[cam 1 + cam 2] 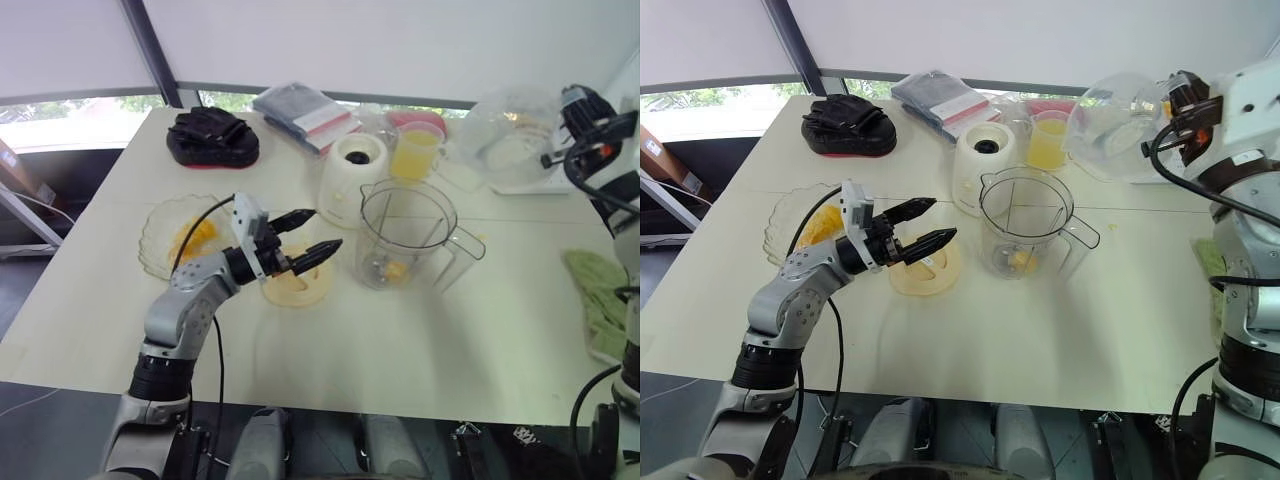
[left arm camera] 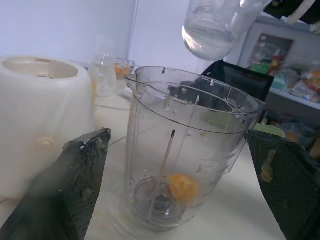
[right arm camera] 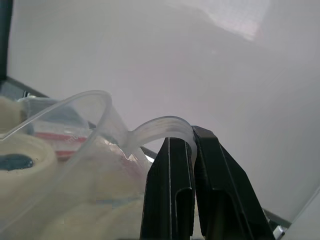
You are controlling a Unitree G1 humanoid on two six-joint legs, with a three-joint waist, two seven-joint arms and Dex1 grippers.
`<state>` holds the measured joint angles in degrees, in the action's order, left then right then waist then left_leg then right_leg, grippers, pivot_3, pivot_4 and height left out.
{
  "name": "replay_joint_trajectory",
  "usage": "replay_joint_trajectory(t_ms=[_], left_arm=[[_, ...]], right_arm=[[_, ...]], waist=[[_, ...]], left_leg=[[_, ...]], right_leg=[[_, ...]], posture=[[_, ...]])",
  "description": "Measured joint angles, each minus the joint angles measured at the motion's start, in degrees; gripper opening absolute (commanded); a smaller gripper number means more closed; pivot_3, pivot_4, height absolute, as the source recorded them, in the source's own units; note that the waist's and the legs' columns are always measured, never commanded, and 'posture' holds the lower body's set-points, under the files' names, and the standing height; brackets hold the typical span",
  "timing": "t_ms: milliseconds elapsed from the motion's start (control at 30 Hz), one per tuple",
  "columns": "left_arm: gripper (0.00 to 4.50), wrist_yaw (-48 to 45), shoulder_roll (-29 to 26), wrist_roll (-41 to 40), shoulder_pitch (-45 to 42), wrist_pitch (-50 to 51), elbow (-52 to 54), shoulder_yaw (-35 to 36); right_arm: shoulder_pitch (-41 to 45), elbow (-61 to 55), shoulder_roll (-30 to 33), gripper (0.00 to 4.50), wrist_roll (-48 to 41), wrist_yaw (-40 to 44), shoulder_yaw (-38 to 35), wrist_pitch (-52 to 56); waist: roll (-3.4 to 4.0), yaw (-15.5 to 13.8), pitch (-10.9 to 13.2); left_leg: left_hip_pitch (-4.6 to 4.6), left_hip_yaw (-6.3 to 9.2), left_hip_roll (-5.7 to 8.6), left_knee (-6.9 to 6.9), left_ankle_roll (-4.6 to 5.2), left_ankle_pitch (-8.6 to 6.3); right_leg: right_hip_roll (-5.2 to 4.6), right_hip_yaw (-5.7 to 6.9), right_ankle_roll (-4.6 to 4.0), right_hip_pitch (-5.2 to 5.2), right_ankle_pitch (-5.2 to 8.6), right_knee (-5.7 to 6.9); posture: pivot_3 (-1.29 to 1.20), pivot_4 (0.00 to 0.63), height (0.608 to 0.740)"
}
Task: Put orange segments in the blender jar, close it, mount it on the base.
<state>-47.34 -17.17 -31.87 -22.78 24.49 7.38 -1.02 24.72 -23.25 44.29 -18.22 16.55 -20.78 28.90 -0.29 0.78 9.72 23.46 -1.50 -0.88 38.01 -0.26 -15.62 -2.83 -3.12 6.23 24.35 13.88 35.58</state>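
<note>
The tabletop carries everything we need. On it, near the middle, the blender jar stands upright and open. The white blender base stands just behind it, apart from it.

Off to the right and well above the tabletop, our right gripper has its jaws clamped on the handle of a clear plastic jug. We can see some clear liquid in the jug.

On the left sits a glass bowl with a small heap of orange segments. Between bowl and jar lies a pale round disc (we take it for the jar's lid). Our left gripper hovers over it, jaws apart and empty, pointed at the jar.

The jar holds one orange segment, down beside the blade hub, so we judge loading has barely begun.

- To do this step well, we should swing the left gripper to the bowl and come down from above.
- We should pinch one segment lightly, since the flesh looks soft and wet.
- We should lift it clear of the jar's rim before moving across.
- We should let go low inside the mouth, so the light jar is not nudged.
- The jug is best kept high and away from the jar.
</note>
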Motion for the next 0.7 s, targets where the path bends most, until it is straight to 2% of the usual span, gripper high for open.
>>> replay_joint_trajectory(t_ms=[700], left_arm=[[4.5,-1.1,0.4,0.7,0.0,-1.7,0.0,-0.5]], right_arm=[[-2.9,-1.9,0.7,0.06,6.8,5.9,2.5,-3.7]], waist=[[0.0,0.0,0.0]], left_leg=[[-0.03,-0.01,0.01,0.08,-0.02,0.01]], right_leg=[[0.02,0.0,-0.01,0.0,0.0,0.13]], posture=[[0.0,0.15,0.74]])
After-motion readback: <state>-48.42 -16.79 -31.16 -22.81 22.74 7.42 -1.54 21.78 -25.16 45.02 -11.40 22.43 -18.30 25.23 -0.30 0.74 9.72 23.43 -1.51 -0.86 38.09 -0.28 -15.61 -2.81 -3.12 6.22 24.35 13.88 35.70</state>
